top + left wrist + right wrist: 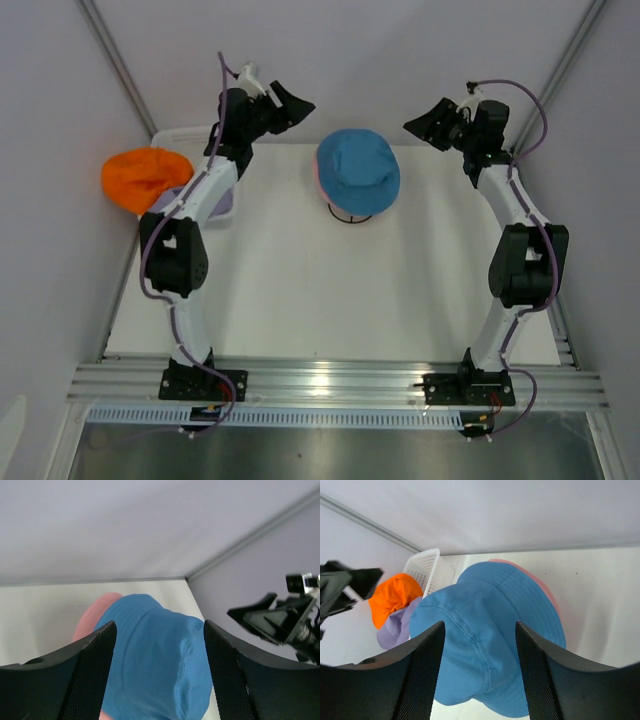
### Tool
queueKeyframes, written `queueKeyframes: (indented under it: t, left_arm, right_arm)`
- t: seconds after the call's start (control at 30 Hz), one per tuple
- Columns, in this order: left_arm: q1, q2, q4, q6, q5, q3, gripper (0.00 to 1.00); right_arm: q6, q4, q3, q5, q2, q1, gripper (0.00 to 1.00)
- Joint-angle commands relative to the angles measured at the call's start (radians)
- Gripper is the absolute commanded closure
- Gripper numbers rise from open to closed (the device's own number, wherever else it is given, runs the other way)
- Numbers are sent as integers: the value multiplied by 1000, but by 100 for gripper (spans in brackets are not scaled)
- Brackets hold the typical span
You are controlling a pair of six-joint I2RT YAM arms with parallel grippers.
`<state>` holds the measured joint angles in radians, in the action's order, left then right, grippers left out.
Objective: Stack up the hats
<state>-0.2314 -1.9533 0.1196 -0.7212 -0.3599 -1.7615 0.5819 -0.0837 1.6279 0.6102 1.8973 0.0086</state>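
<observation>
The blue hat (pixel 358 170) sits on top of the pink hat (pixel 320 178), whose rim peeks out at its left, both on the black wire stand (pixel 352 216) at the table's back middle. The orange hat (pixel 143 176) lies over the lavender hat (pixel 222 205) at the back left. My left gripper (pixel 298 103) is open and empty, raised left of the blue hat (pixel 160 655). My right gripper (pixel 420 122) is open and empty, raised right of it (pixel 485 630). The right wrist view also shows the pink rim (pixel 540 582), orange hat (pixel 392 597) and lavender hat (pixel 395 627).
A white mesh basket (pixel 427 567) stands at the back left under the orange and lavender hats, against the left wall (pixel 50 150). The white table (pixel 320 290) ends at a metal rail (pixel 330 380) in front. Walls close in on the back and both sides.
</observation>
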Motion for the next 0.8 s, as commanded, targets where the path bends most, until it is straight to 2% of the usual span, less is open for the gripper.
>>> queueKeyframes:
  t: [0.0, 0.17, 0.3, 0.43, 0.57, 0.77]
  left_arm:
    - [1, -148, 78, 31, -292, -102, 27]
    - [3, -236, 114, 25, -277, -118, 23]
    - [4, -257, 95, 37, -248, -127, 18]
    - [4, -300, 86, 23, -244, -156, 19]
    - [4, -346, 91, -7, -252, -187, 23]
    - [6, -391, 120, -43, -244, -182, 23]
  right_arm:
    - [-57, 76, 67, 56, 45, 1, 37]
    - [-74, 84, 78, 95, 54, 14, 37]
    - [-189, 203, 133, 45, 51, 63, 36]
    - [-217, 265, 187, 25, 80, 97, 37]
    - [-203, 262, 199, 25, 94, 106, 38]
    - [-194, 256, 202, 31, 88, 116, 37]
